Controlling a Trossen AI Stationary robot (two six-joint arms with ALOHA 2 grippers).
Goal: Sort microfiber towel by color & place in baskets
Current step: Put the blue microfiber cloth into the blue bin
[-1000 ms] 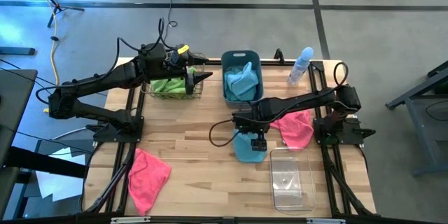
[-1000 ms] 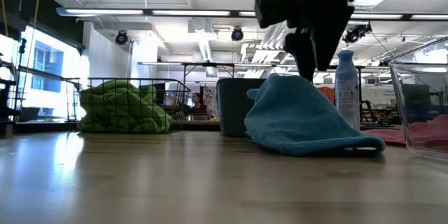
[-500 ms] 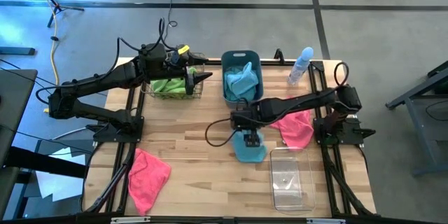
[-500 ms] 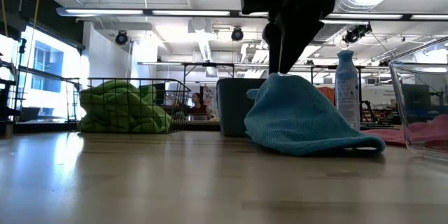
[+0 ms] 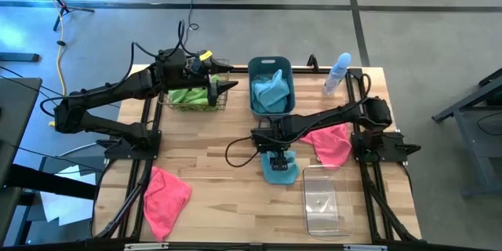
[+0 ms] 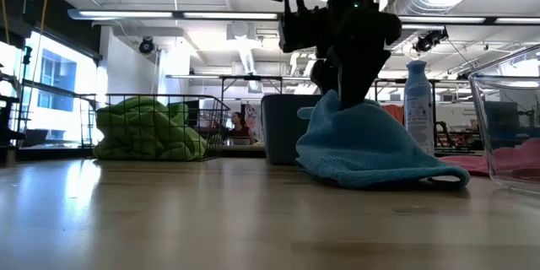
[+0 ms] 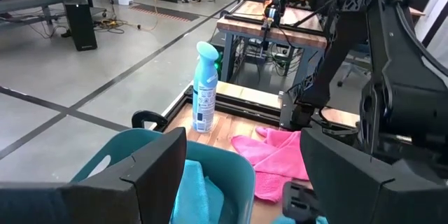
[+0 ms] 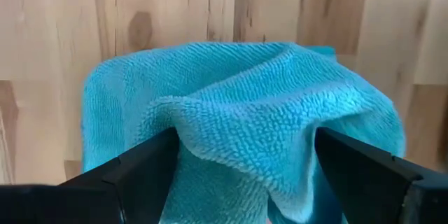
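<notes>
The right gripper (image 8: pixel 241 175) is directly over a light blue towel (image 8: pixel 238 112) that lies on a wooden table (image 8: pixel 175 7). Its two dark fingers (image 8: pixel 133 164) are spread wide, one on each side of a raised fold of the cloth, pressing into it. The fold stands between them. Beyond the towel, bare wood planks are visible.

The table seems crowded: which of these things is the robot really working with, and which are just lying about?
Part of the job:
- blue towel under the open right gripper
- pink towels
- wire basket holding green towels
- blue tub holding blue towels
- clear bin

Just lying about:
- spray bottle

The left gripper waits, open, by the wire basket.
</notes>
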